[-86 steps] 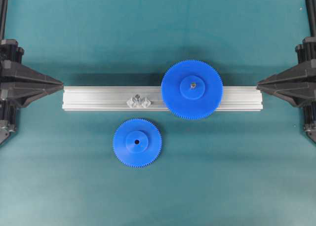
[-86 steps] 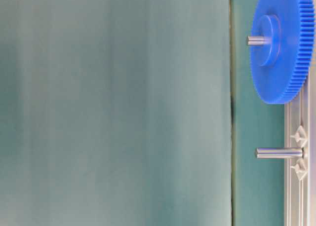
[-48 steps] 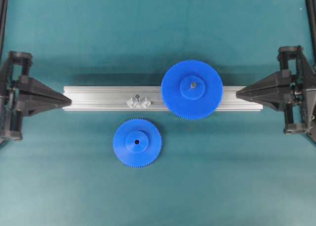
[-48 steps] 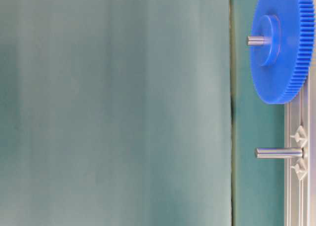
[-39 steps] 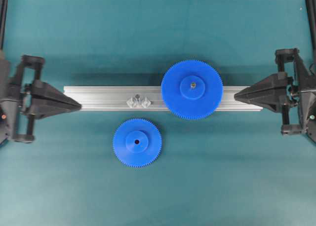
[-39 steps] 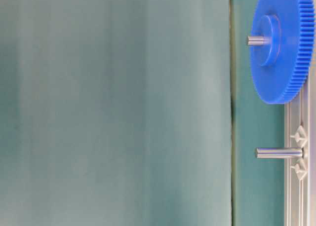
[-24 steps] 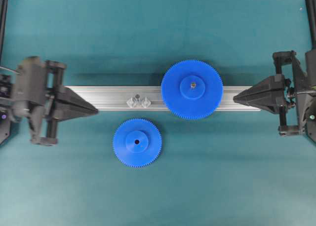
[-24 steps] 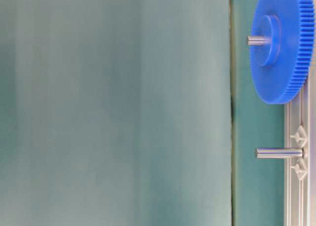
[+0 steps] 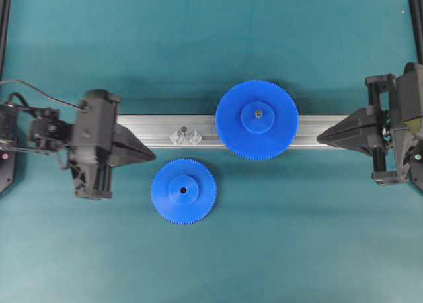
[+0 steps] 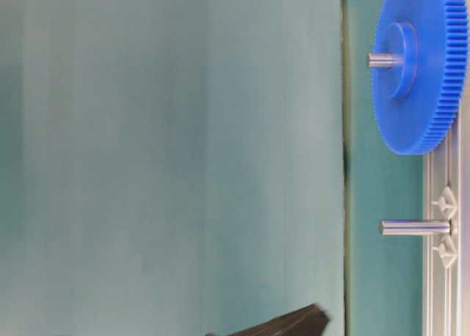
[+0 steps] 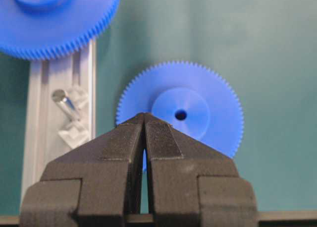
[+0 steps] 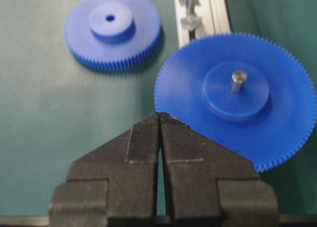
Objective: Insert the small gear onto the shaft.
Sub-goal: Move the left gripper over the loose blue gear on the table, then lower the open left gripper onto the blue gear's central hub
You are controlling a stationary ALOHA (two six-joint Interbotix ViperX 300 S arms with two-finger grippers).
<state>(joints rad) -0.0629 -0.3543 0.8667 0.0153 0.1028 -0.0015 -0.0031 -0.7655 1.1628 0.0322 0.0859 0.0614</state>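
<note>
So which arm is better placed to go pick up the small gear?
Left. The left gripper, shut, sits just beside the small gear; the right gripper is far across, beyond the large gear.

Even, bright light falls from above me; soft shadows lie on the teal mat. My wrist views blur my own near fingers, and the table-level view is a hazy wash leftward.

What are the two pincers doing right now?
Left pincer: closed, holding nothing, beside the small gear.
Right pincer: closed, holding nothing.
</note>
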